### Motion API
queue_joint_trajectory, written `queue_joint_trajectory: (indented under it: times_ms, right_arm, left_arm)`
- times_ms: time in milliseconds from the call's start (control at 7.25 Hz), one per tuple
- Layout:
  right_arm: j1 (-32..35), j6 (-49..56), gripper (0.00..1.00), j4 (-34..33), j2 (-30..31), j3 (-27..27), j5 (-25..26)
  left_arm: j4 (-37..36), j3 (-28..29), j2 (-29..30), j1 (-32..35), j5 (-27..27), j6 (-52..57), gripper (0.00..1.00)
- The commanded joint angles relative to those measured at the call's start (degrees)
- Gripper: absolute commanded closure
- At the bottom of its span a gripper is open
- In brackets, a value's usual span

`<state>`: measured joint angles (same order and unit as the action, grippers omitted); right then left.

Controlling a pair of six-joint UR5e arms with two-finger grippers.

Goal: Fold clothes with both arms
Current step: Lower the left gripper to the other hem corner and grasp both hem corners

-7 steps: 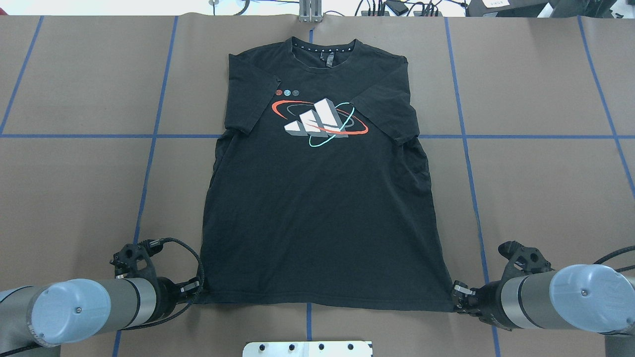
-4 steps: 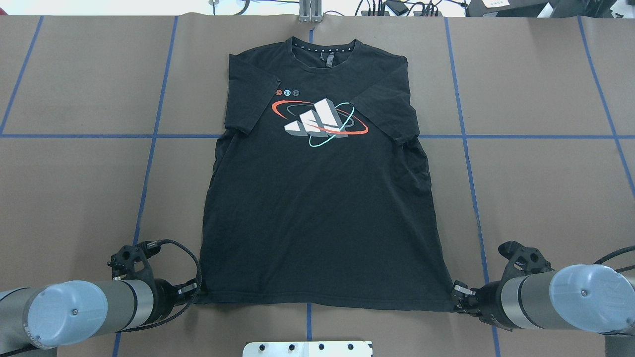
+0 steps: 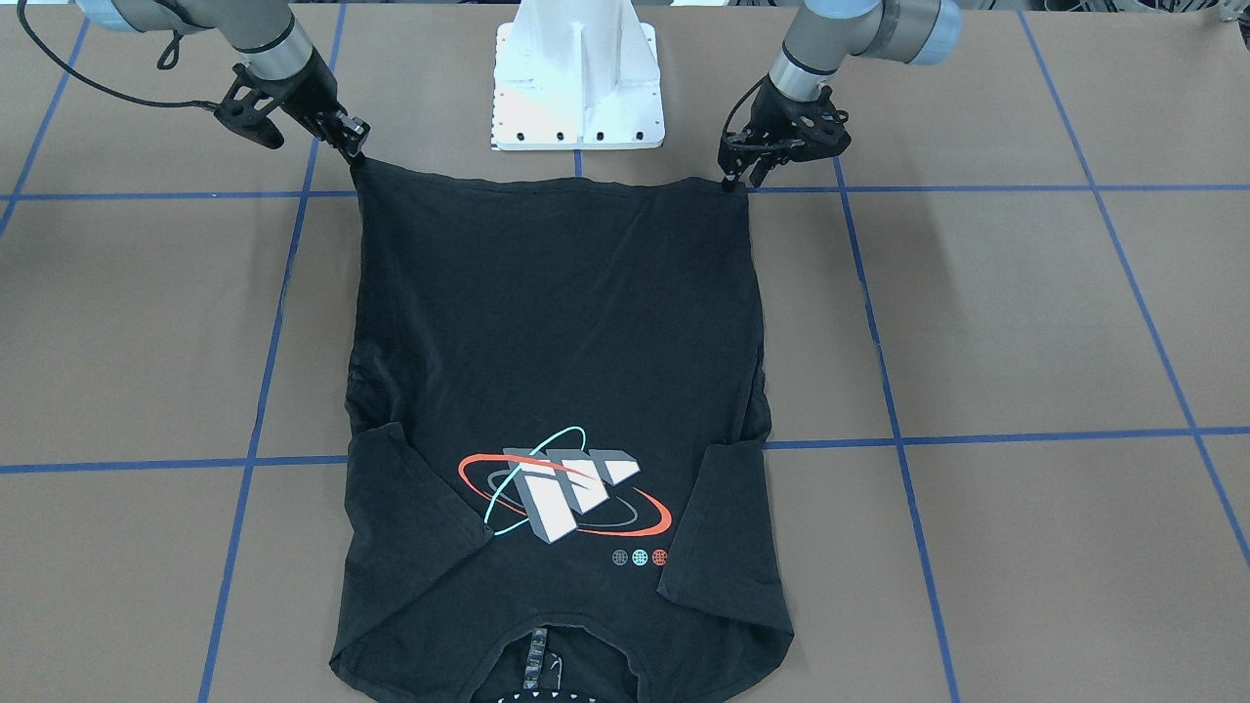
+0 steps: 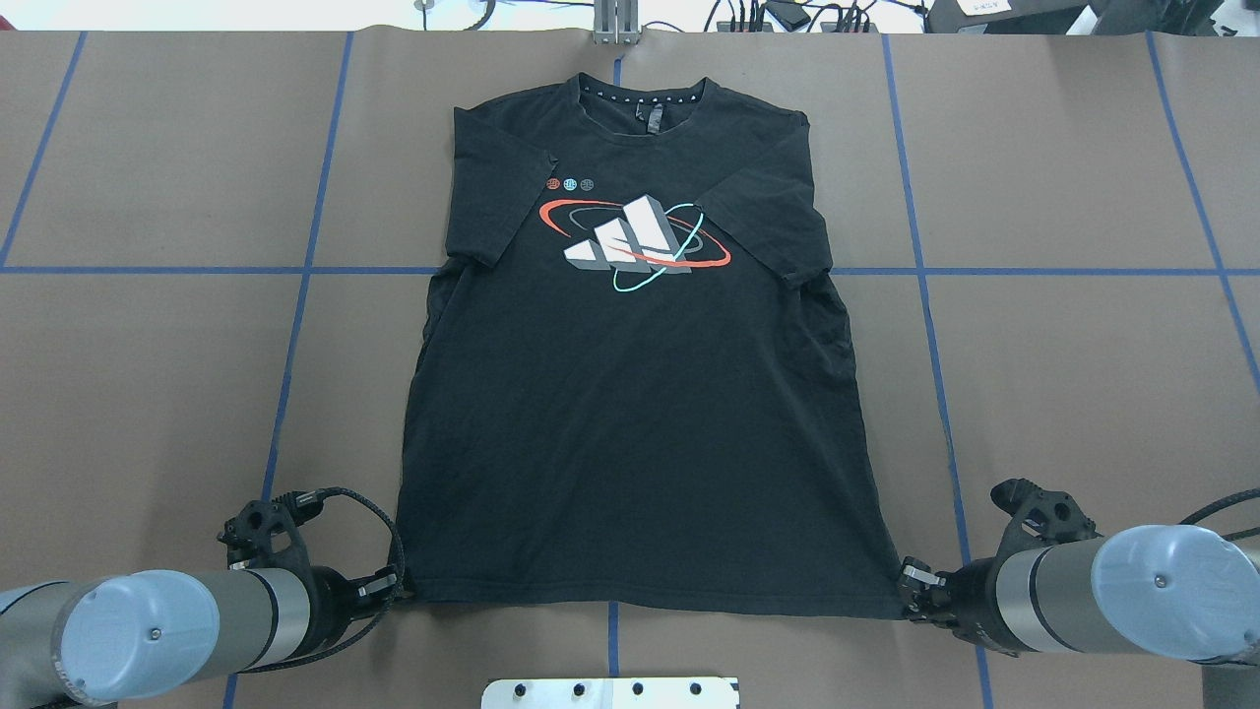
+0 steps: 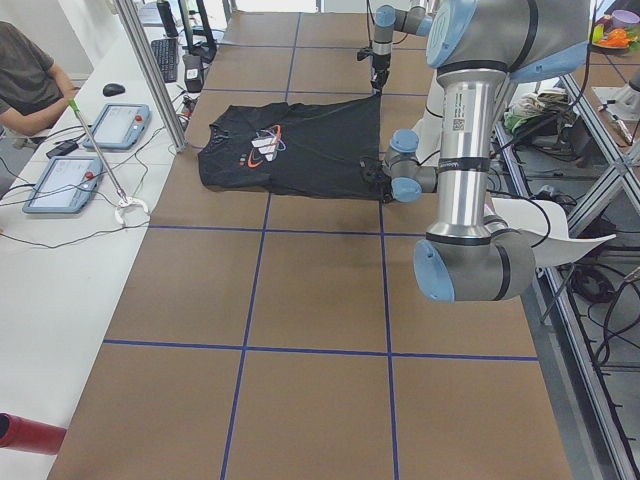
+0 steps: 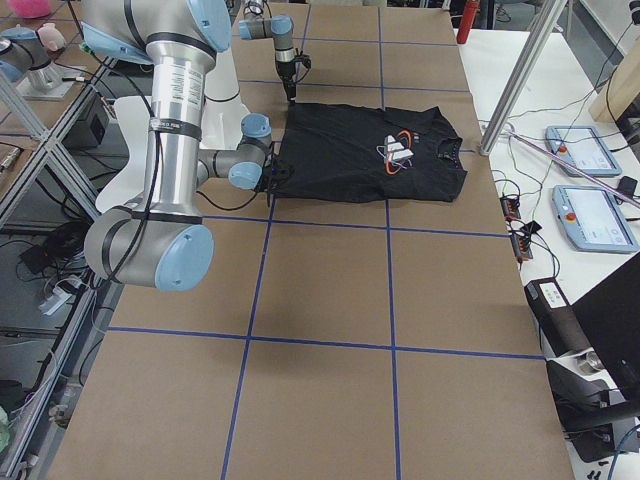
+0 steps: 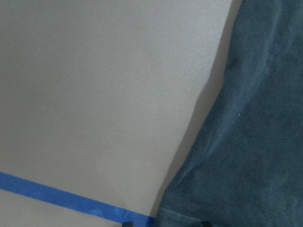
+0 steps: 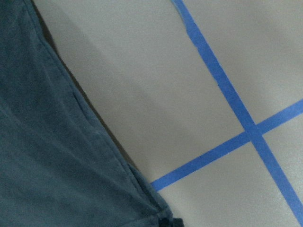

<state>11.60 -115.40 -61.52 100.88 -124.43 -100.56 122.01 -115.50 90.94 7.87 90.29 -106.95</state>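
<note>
My left claw (image 4: 392, 587) is half open and closing on one corner of the hem of the black T-shirt (image 4: 630, 423). My right claw (image 4: 910, 583) is pinched narrow on the other hem corner, so the hem runs nearly straight from one claw to the other. Both claws sit low, right at the brown desk (image 4: 1083, 394). The rest of the T-shirt lies flat on the desk, stretching away from my claws, printed side up, with its collar (image 4: 640, 98) at the far end, well apart from both claws. The red, teal and white logo (image 4: 635, 244) sits on the chest, far out ahead between my claws, and the three small dots (image 4: 571, 184) lie just past it, toward my left claw's side. Both short sleeves are turned in over the front. Blue tape lines (image 4: 148, 270) cross the desk, one passing just beside each claw. The white pedestal (image 3: 576, 78) stands on my side of the hem, between my two claws.
</note>
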Motion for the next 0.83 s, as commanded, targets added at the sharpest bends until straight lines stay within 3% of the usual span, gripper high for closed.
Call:
queue_joint_trajectory:
  times_ms: [0,414,689]
  right_arm:
    - [0.00,0.00,1.00,0.00,0.02,-0.03,0.01]
    - [0.00,0.00,1.00,0.00,0.02,-0.03,0.01]
    - [0.09,0.17,1.00,0.09,0.63,-0.20,-0.07]
  left_arm:
    - [-0.02,0.01,0.02,-0.04,0.14,-0.10,1.00]
    - [-0.02,-2.62,-0.59,0.22,0.14,-0.10,1.00]
    - [-0.11,-7.87,-2.25,0.40,1.28,-0.10,1.00]
